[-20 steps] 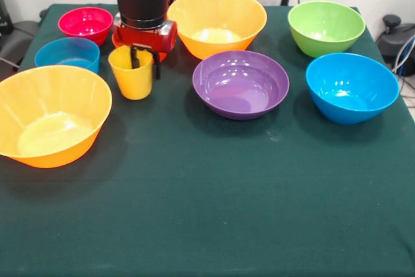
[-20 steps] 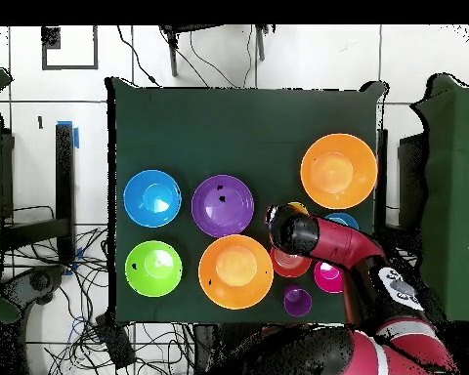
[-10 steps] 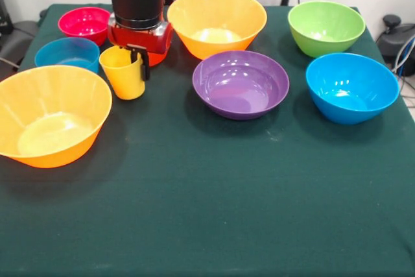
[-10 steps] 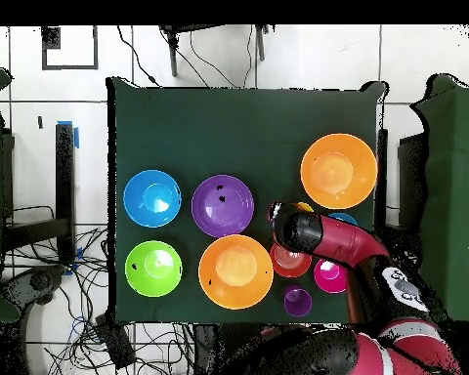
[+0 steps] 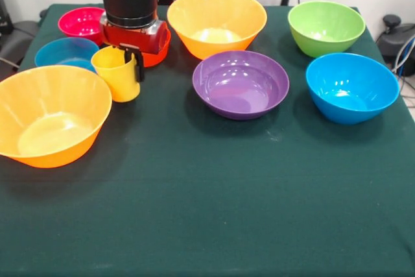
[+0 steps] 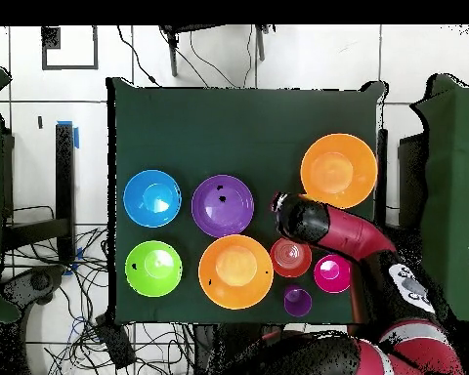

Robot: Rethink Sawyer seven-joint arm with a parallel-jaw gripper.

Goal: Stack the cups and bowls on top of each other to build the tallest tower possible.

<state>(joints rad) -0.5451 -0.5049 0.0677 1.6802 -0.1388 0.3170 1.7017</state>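
My gripper [image 5: 130,65] is shut on the rim of the yellow cup [image 5: 115,76], one finger inside and one outside. The cup hangs slightly tilted just above the cloth, beside the large orange bowl [image 5: 50,113] at the front view's left. The arm [image 6: 321,227] hides the cup from overhead. A second large orange bowl [image 5: 216,21] stands behind the wide purple bowl [image 5: 240,84]. The green bowl [image 5: 326,27] and the medium blue bowl [image 5: 351,87] are at the right. The small pink [image 5: 84,22], small blue [image 5: 67,53] and red-orange [image 5: 159,50] bowls ring the gripper. The purple cup [image 6: 297,301] shows only overhead.
The dark green cloth covers the table [image 5: 214,212]; its nearest part in the front view holds nothing. Chairs and cables lie beyond the table's edges in the overhead view.
The gripper has carried the yellow cup left in the front view, toward the large orange bowl, and slightly up. The bowls have not moved.
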